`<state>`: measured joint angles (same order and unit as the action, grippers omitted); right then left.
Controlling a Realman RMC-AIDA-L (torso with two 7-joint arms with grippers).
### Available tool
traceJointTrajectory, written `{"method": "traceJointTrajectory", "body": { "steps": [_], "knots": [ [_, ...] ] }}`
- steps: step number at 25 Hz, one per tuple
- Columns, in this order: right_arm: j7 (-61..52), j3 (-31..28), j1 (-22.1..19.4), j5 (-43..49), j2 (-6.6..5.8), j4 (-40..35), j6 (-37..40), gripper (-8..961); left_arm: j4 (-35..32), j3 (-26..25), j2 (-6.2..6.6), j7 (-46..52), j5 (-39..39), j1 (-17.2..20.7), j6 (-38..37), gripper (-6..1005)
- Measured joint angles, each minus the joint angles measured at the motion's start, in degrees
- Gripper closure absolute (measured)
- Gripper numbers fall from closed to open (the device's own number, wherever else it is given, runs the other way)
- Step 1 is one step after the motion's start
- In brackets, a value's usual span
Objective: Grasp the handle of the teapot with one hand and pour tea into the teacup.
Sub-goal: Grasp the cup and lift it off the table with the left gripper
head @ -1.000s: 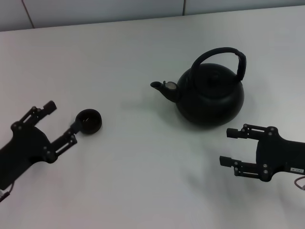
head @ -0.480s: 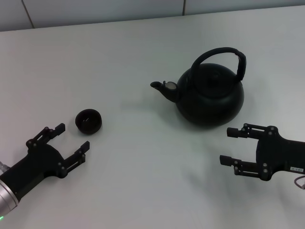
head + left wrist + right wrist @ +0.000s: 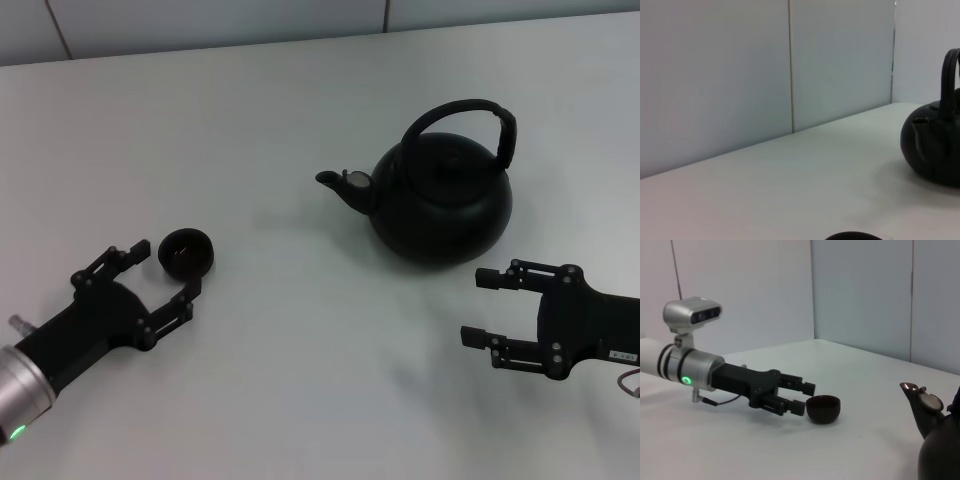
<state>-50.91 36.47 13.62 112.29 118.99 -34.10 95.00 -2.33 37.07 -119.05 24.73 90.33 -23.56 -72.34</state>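
Observation:
The matte-black teapot (image 3: 440, 200) stands upright at centre right, its spout pointing to the robot's left, with the arched handle (image 3: 462, 108) over its top. It also shows in the left wrist view (image 3: 935, 147) and, in part, in the right wrist view (image 3: 935, 440). The small black teacup (image 3: 186, 252) sits on the table to the left. My left gripper (image 3: 167, 265) is open, with its fingertips at the near side of the teacup; it also shows in the right wrist view (image 3: 804, 397), just short of the teacup (image 3: 823, 408). My right gripper (image 3: 476, 307) is open and empty, in front of the teapot.
Everything stands on a white table (image 3: 300, 380). A light panelled wall (image 3: 200, 20) runs along its far edge. The teacup's rim (image 3: 852, 236) just shows at the edge of the left wrist view.
My left gripper has moved down toward the teacup, still open. The right arm, teapot and teacup have not moved.

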Motion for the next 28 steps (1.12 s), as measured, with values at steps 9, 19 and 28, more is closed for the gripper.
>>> {"method": "traceJointTrajectory", "body": {
  "steps": [9,19,28],
  "knots": [
    [-0.66,0.0,0.08,-0.27,0.0,0.0,0.1,257,1.74,-1.48,-0.03,-0.04,-0.1,-3.14,4.23,202],
    [-0.76,0.0,0.24,-0.32,0.0,0.0,0.1,257,3.04,-1.57,-0.08,-0.04,0.08,-5.45,6.78,202],
    [-0.77,0.0,0.58,-0.32,0.0,0.0,0.1,257,3.12,-1.57,-0.11,0.16,0.09,-5.72,6.74,217]
  ]
}}
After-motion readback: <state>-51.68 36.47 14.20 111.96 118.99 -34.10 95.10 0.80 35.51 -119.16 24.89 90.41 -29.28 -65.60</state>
